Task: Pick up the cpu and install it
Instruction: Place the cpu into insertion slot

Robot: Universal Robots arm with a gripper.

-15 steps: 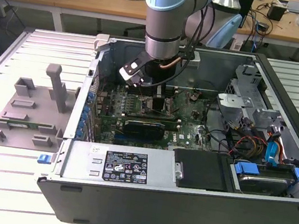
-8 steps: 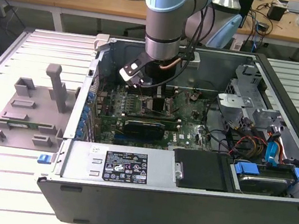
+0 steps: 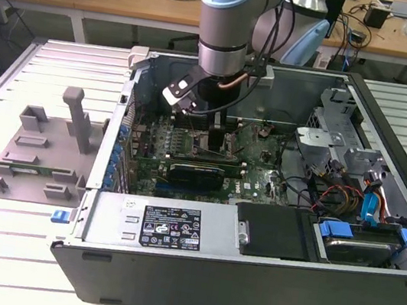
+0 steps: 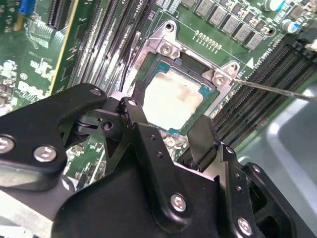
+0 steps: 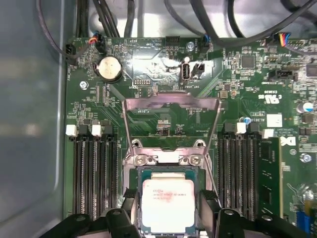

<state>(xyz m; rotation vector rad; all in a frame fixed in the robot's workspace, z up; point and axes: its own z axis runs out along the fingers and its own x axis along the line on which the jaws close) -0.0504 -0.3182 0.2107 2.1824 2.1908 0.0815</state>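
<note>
The cpu (image 5: 167, 204), a small square chip with a silvery-white top, lies flat in the motherboard socket (image 5: 166, 159); in the second wrist view the cpu (image 4: 173, 99) sits inside the metal socket frame (image 4: 168, 48). My gripper (image 5: 168, 198) stands right over it, one black finger at each of two opposite edges, but it is part open, not shut on the cpu. In the second wrist view the gripper (image 4: 168, 121) straddles the chip the same way. The exterior view has the gripper (image 3: 201, 125) reaching down into the open computer case (image 3: 245, 283).
The socket's metal load plate (image 5: 171, 104) stands tilted open beyond the cpu. Memory slots (image 5: 94, 173) flank the socket. A thin metal lever (image 4: 277, 90) runs beside it. A black graphics card (image 3: 196, 173) lies nearby. A grey plastic tray (image 3: 37, 149) rests at the exterior view's left.
</note>
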